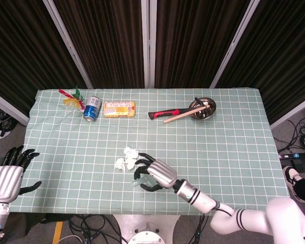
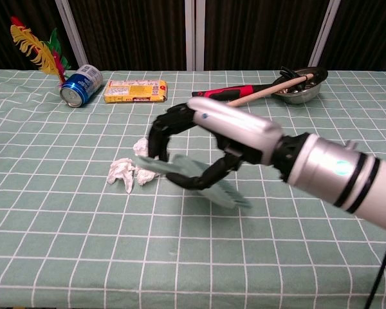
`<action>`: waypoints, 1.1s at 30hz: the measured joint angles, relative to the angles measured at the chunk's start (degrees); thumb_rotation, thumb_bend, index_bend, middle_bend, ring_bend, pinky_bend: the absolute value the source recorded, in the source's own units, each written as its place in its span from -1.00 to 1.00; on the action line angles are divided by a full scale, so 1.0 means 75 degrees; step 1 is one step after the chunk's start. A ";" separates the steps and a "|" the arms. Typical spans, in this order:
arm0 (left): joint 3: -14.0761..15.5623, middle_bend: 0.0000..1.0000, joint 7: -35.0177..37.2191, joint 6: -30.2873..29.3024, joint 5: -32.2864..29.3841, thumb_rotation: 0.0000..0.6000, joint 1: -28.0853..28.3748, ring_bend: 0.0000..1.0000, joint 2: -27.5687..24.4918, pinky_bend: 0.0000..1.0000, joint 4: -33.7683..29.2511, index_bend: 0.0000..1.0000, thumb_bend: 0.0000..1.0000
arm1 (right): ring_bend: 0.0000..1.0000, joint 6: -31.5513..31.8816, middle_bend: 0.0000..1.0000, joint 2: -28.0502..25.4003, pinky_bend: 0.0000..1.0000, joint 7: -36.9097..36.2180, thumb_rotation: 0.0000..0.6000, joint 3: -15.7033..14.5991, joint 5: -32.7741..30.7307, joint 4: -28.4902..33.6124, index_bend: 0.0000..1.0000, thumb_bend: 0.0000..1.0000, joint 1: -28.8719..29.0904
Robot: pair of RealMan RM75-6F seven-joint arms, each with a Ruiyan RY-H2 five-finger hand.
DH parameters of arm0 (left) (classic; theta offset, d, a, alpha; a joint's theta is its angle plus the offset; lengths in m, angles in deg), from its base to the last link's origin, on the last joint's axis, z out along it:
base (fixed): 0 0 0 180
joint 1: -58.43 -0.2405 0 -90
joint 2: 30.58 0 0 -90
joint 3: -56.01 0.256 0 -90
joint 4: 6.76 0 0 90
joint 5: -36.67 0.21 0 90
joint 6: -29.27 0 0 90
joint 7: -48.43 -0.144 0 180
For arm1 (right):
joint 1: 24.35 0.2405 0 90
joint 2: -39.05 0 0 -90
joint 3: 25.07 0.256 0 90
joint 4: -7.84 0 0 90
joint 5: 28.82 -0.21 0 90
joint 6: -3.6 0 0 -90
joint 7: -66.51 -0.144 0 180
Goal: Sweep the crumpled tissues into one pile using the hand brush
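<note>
As its fingers wrap the pale green hand brush (image 2: 199,179) low over the checked tablecloth (image 1: 229,147), the right hand (image 2: 209,145) angles it against the crumpled tissues (image 2: 130,168), apparently to gather them, while the left hand (image 1: 7,175) idles empty, fingers spread.

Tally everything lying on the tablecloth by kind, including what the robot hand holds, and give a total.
Crumpled tissues: 3
Hand brush: 1
Drink can: 1
Snack packet: 1
Feathered toy: 1
Red-handled tool: 1
Wooden stick: 1
Metal bowl: 1
Total: 10

Robot lab: black curtains (image 1: 112,40), checked tablecloth (image 1: 234,137), loose floor cables (image 1: 302,134).
</note>
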 measured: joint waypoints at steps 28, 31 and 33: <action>-0.0077 -0.69 0.0135 0.0162 -0.0019 1.00 0.0151 -0.90 0.0318 -0.86 0.0389 -0.58 -1.00 | -1.00 -0.0407 -0.70 -0.1998 -1.00 0.2271 1.00 0.0173 -0.2064 -0.0141 -0.95 -0.26 -0.1309; -0.0113 -0.69 0.0069 0.0155 -0.0063 1.00 0.0164 -0.90 0.0447 -0.86 0.0581 -0.58 -1.00 | -1.00 0.0474 -0.78 -0.2507 -1.00 0.2212 1.00 0.0115 -0.1957 0.0211 -0.98 -0.26 -0.1825; -0.0149 -0.69 -0.0046 0.0144 -0.0103 1.00 0.0178 -0.90 0.0574 -0.86 0.0725 -0.58 -1.00 | -1.00 0.1061 -0.82 -0.2837 -1.00 0.2174 1.00 0.0059 -0.1924 0.0413 -1.00 -0.26 -0.2240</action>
